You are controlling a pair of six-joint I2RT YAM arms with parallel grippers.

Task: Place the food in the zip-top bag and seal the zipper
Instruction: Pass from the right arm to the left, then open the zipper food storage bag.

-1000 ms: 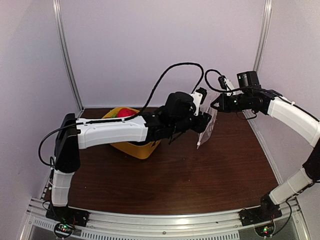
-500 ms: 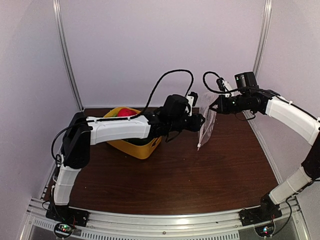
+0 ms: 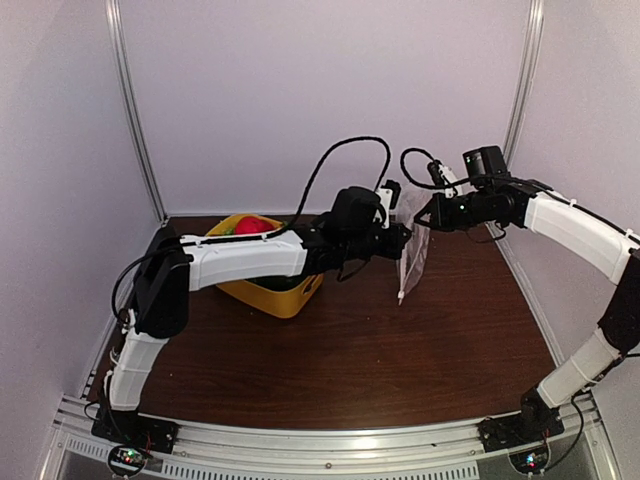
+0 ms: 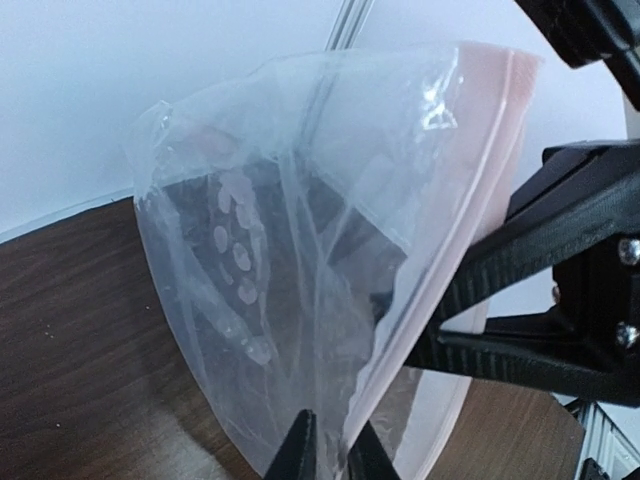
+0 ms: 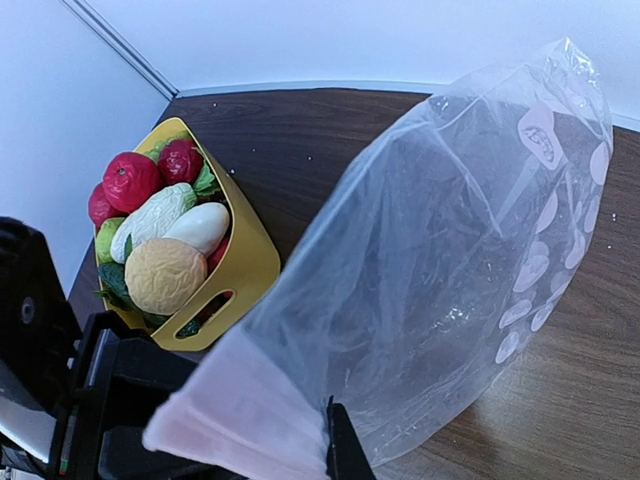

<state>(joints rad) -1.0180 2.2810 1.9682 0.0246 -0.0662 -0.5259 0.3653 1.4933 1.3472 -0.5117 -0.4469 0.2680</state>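
Observation:
The zip-top bag (image 3: 412, 256) hangs in the air over the back of the table, clear with white dots (image 4: 300, 280) (image 5: 470, 270). My right gripper (image 3: 426, 214) (image 5: 335, 445) is shut on its mouth, at the pinkish zipper (image 5: 240, 420) (image 4: 480, 180). My left gripper (image 3: 401, 236) (image 4: 332, 455) sits at the opposite mouth edge, jaws a narrow gap apart with bag film between them. The food (image 5: 165, 275) lies piled in the yellow tub; a red piece (image 3: 252, 226) shows on top.
The yellow tub (image 3: 270, 297) (image 5: 250, 260) stands at the back left of the brown table, partly behind my left arm. White walls and metal posts close in the back and sides. The right gripper's black body (image 4: 560, 300) fills the left wrist view's right side.
My left jaws have narrowed onto the bag's edge and the left arm has shifted slightly. The right gripper has carried the bag a little to the left.

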